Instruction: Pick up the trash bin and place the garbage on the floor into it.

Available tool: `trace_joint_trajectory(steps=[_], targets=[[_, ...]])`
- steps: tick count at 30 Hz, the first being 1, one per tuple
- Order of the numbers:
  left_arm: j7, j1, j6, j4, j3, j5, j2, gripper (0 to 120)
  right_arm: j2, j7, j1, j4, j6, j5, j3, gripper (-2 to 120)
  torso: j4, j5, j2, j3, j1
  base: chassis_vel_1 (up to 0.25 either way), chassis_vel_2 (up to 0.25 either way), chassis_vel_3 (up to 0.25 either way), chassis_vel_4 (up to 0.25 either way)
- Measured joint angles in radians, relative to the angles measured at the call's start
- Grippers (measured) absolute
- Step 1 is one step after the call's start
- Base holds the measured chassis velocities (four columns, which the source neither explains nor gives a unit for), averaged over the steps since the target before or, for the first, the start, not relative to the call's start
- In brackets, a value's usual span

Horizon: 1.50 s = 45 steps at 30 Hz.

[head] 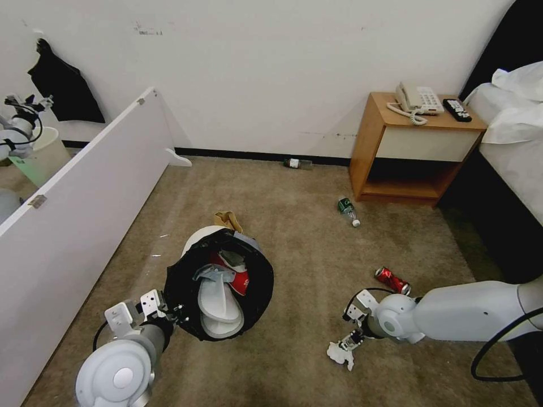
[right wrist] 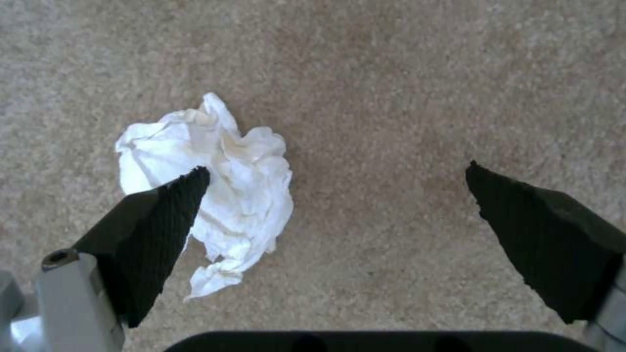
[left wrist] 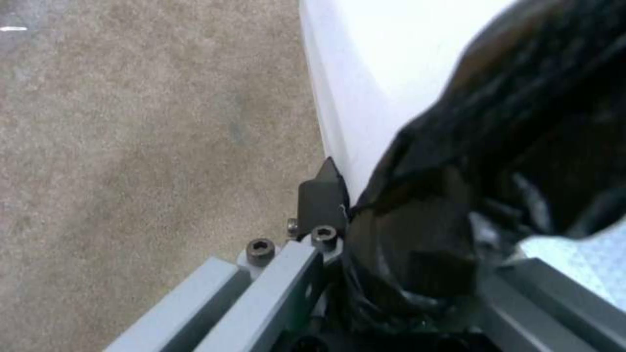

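The trash bin (head: 261, 288), white with a black bag over its rim, tilts toward me above the floor (head: 305, 254). My left gripper (head: 167, 314) is shut on its rim; the left wrist view has the fingers (left wrist: 323, 195) clamping the black bag against the white wall (left wrist: 365, 73). White slippers (head: 218, 308) and a red packet (head: 242, 281) lie inside. My right gripper (right wrist: 336, 170) hangs open just above a crumpled white tissue (right wrist: 222, 181), which lies under one finger. In the head view the right gripper (head: 350, 334) is over the tissue (head: 341, 353).
A red can (head: 392, 280) lies behind the right wrist. A green-labelled bottle lies on the carpet (head: 348, 209) near the nightstand and a white-labelled one by the wall (head: 297, 164). A brown paper bag (head: 228, 220) sits behind the bin. White panel (head: 85, 192) on the left, nightstand (head: 407, 152) and bed (head: 509, 130) on the right.
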<state>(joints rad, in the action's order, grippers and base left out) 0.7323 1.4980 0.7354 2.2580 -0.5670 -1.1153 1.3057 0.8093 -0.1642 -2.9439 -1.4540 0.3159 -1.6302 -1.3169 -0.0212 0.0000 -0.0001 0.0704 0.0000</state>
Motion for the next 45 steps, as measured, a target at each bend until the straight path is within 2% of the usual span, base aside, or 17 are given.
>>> trace_joint_trajectory(steps=[8, 26, 45], targets=[[0.000, -0.002, 0.000, -0.003, 0.001, 0.000, 0.001, 0, 0.012, -0.003, 0.000, -0.007, -0.007, -0.001, 0.001, 100, 0.0000, -0.0001, 0.000, 0.000, 0.000, 0.000, 0.000, 0.000, 0.000], [-0.002, -0.007, 0.000, -0.012, -0.016, -0.007, 0.000, 0, 0.117, -0.009, -0.002, 0.010, -0.024, -0.048, 0.020, 100, 0.0001, -0.0001, 0.000, 0.000, 0.000, 0.000, 0.000, 0.000, 0.000], [-0.004, -0.021, 0.000, -0.032, -0.014, -0.014, -0.004, 0, 0.111, -0.005, -0.005, 0.009, -0.024, -0.080, 0.047, 100, 0.0000, 0.0000, 0.000, 0.000, 0.000, 0.000, 0.000, 0.000, 0.000]])
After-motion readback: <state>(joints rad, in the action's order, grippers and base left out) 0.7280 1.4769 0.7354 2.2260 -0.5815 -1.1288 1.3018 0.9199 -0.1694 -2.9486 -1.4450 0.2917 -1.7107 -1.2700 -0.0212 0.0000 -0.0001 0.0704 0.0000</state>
